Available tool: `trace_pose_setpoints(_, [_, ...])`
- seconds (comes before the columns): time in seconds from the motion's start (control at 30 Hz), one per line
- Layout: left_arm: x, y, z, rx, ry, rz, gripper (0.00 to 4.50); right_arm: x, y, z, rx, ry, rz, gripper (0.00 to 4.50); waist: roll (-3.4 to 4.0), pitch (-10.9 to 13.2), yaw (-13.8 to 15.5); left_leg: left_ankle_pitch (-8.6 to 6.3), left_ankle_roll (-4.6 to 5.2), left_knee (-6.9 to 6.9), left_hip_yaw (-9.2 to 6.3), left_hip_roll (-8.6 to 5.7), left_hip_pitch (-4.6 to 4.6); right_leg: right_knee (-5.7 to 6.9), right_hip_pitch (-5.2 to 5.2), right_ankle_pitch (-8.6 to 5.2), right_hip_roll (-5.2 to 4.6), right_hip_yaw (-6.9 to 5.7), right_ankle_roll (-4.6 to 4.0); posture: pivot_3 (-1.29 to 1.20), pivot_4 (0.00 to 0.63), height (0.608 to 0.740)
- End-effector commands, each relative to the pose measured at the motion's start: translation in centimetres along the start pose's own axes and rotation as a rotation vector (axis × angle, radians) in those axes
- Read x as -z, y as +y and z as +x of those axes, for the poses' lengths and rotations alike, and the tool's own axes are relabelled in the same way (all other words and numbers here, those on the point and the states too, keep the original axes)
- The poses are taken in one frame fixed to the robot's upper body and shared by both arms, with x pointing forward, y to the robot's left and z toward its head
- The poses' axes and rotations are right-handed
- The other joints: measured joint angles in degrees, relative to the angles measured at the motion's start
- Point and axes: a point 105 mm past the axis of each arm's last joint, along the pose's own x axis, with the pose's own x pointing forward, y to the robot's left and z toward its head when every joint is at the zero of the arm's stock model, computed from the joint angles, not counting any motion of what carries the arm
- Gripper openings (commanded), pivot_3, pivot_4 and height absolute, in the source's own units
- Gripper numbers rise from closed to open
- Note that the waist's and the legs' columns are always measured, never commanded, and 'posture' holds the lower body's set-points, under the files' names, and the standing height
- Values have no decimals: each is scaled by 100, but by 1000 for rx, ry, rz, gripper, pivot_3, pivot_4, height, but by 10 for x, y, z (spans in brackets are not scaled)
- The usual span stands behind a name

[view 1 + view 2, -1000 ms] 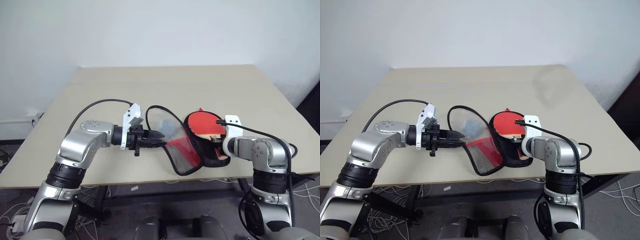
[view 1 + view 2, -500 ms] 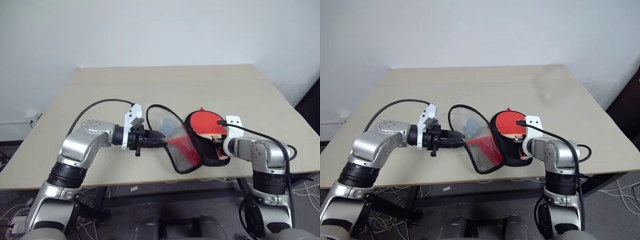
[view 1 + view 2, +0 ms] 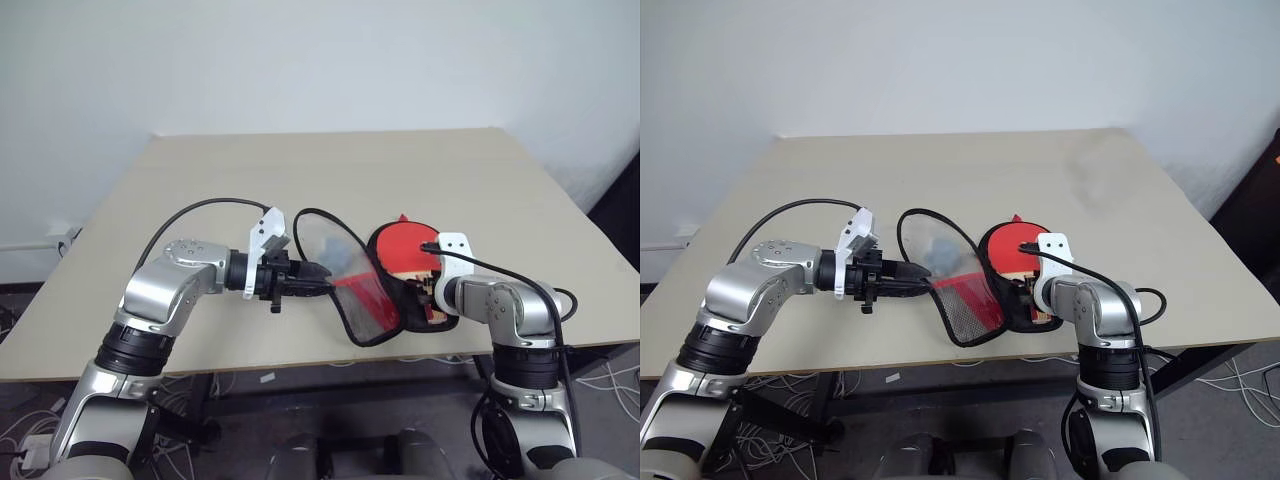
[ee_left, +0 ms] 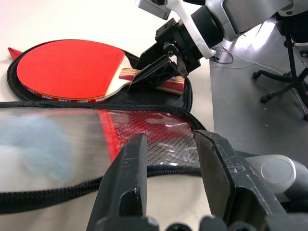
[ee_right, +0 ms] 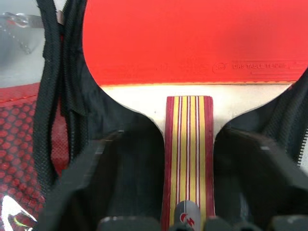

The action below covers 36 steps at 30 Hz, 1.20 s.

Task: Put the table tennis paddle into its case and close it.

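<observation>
With the stiff, light table tennis paddle (image 4: 67, 67) lying in the floppy open case (image 3: 352, 312) on the counter (image 3: 330, 170), my right hand (image 5: 187, 159) straddles the handle, fingers spread, holding nothing, while my left hand (image 4: 168, 159) hovers part open by the clear flap's black edge.

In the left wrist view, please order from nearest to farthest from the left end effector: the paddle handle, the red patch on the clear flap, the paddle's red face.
1. Red patch, just beyond the left end effector.
2. Paddle handle, beyond the patch, at the right end effector.
3. Red face, farthest, on the black half.

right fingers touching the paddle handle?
Apart. Right wrist view: fingers stand either side of the paddle handle, black case showing between.
</observation>
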Motion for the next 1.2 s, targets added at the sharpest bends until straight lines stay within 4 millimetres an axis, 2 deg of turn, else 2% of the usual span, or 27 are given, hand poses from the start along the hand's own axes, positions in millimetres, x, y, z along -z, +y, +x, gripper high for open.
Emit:
trace_pose_setpoints(0.03, [-15, 0, -3, -4, -21, 49, 1662, -29, 9, -18, -60, -146, -59, 4484, 0, 0, 0, 0, 0, 0, 0, 0, 0, 0, 0, 0, 0, 0, 0, 0, 0, 724])
trace_pose_setpoints(0.27, [-19, 1, -9, -16, -43, 31, 1662, -71, 16, -51, -174, -380, -113, 4484, -1, 0, 3, 0, 0, 0, -1, -1, 1, 0, -1, 0, 3, 2, 0, 0, 0, 724])
trace_pose_setpoints(0.43, [-16, 3, -17, -45, -33, 25, 1662, -73, 12, -54, -185, -387, -143, 4484, -3, -1, 2, 0, 0, 1, -1, -2, 2, -1, 0, 0, 4, 2, 0, 0, 0, 724])
trace_pose_setpoints(0.67, [-3, 3, -44, -92, 27, -36, 1662, -83, -15, -51, -82, -427, -95, 4484, -3, -1, 2, 0, 0, 1, -1, -1, 2, -1, -1, 0, 7, 4, 0, 0, 0, 724])
trace_pose_setpoints(0.77, [-1, 2, -53, -94, 39, -44, 1065, -90, -24, -51, -53, -454, -85, 4500, -3, -1, 15, 0, 0, 1, 0, -1, 2, -1, -1, 0, 5, 4, -1, 0, 0, 724])
trace_pose_setpoints(0.8, [-1, 1, -54, -93, 40, -44, 709, -92, -25, -51, -47, -459, -85, 4500, -3, -1, 18, 0, 0, 1, 0, 0, 2, -1, -1, 0, 3, 4, -1, 0, 0, 724])
trace_pose_setpoints(0.87, [1, 8, -54, -127, 53, -37, 19, -96, -31, -50, -28, -474, -77, 4500, -3, -1, 13, 0, 0, 0, -1, 3, 2, -1, 0, -1, 1, 3, -2, 0, 0, 724])
trace_pose_setpoints(1.07, [22, 17, -40, -145, 120, -52, 19, -108, -39, -54, -7, -532, -59, 4500, -4, -1, 12, 1, -1, -2, 1, -1, 3, -1, -1, 0, 7, 4, -1, 0, 0, 724])
trace_pose_setpoints(1.2, [38, 22, -18, -112, 161, -70, 19, -116, -44, -61, -3, -590, -38, 4500, -4, -2, 20, 1, -1, 0, 3, -2, 4, -1, 1, 1, 7, 3, -1, 0, 0, 724])
